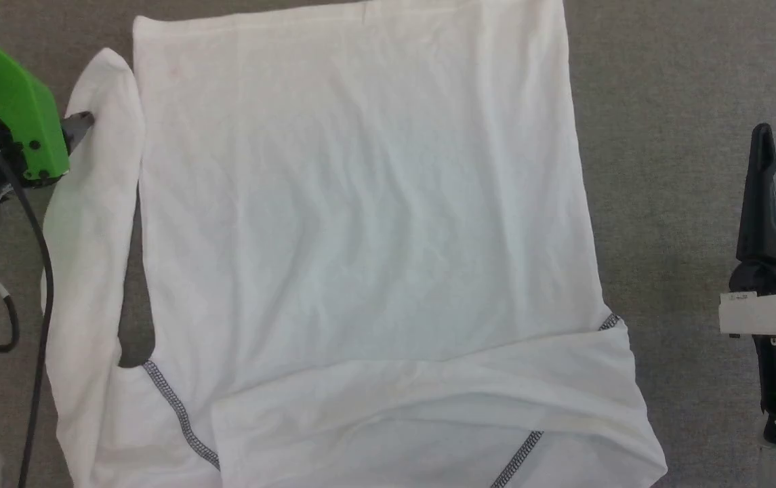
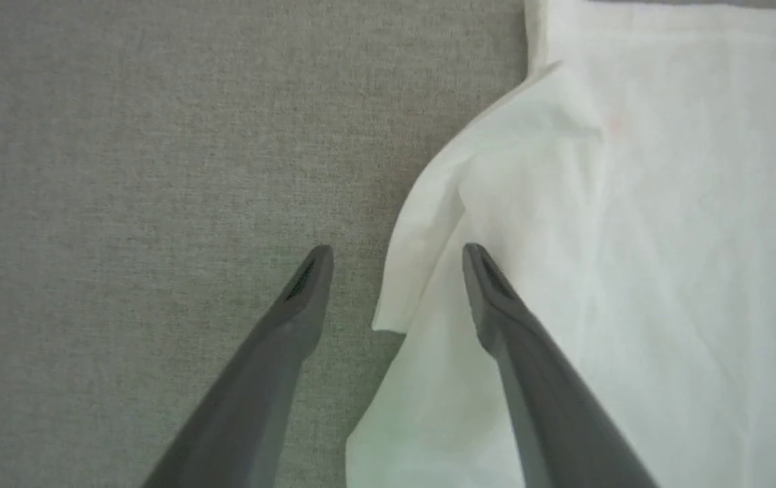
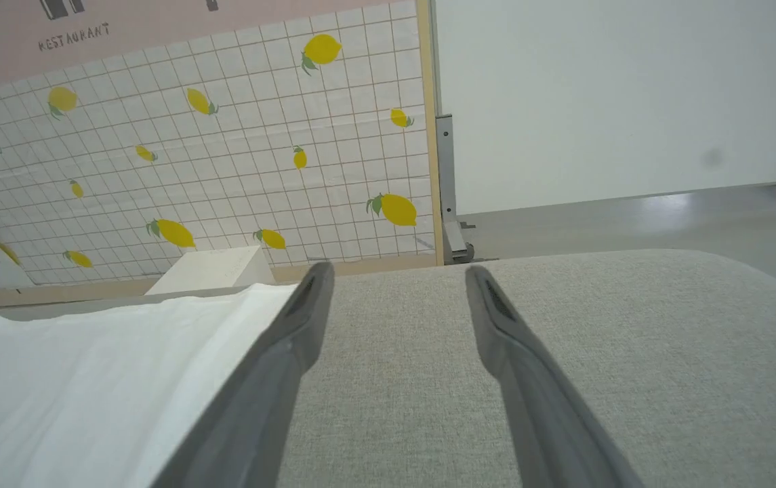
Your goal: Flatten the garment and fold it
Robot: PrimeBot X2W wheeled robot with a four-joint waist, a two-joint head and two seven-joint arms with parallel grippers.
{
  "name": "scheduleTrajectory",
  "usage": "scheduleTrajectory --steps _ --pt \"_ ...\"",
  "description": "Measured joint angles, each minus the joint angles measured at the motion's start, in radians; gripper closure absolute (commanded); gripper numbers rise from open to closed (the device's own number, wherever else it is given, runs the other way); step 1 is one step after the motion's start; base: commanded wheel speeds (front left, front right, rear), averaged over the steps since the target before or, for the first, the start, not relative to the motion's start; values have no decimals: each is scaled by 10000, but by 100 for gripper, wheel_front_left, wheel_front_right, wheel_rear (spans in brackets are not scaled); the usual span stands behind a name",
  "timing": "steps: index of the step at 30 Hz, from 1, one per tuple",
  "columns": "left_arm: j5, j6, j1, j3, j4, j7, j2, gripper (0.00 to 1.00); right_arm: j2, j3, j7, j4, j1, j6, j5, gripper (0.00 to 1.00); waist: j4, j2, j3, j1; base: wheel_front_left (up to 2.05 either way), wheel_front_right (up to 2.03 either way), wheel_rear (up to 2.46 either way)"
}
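Grey woven cloth covers the surface (image 1: 672, 102) that we work on, and it carries the one garment (image 1: 360, 203), white and thin, spread wide with its near part folded up over its body. On the garment's left side a long flap (image 1: 89, 237) lies beside the body, with a narrow strip of grey surface showing between the two. We count three short runs of grey speckled stitching (image 1: 177, 413) on the garment, all in its near part.

Two grippers are ours. Our left gripper (image 2: 398, 254) hangs at the far end of the garment's flap with its jaws spread wide and nothing clamped. One finger is over bare grey surface just off the garment, the other is over the flap's fabric, and the flap's edge runs between them. Whether the fingertips touch the cloth we cannot tell. Our right gripper (image 3: 398, 271) is well apart from the garment, off its right edge and above bare surface, with its fingers also wide apart and empty.

One small white box (image 3: 211, 271) stands beyond the garment's far edge, in front of a tiled wall panel (image 3: 225, 135) printed with lemons.
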Motion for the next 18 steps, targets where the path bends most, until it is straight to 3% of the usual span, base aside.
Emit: scheduleTrajectory --steps 3,7,8,9,10,18 --pt "38 435 67 -10 -217 803 155 0 2 -4 -8 -13 -56 0 0 0 -90 0 409 0 0 0 0" --pt "307 918 235 -50 -738 984 451 0 2 73 -79 -13 -201 0 0 0 -200 0 800 0 0 0 0" --pt "290 1026 294 4 -840 1032 449 33 6 102 -82 -10 -222 2 0 0 -225 0 862 0 0 0 0" --pt "265 1064 349 52 -943 1032 453 92 8 107 -86 -4 -228 0 0 0 -241 1 895 0 0 0 0" --pt "186 1116 430 157 -1051 1014 443 100 6 98 -96 13 -229 0 0 0 -250 1 908 0 0 0 0" --pt "-740 1480 1682 1841 -1294 -1507 12 100 8 59 -138 270 -211 2 0 0 -96 0 455 0 0 0 0"
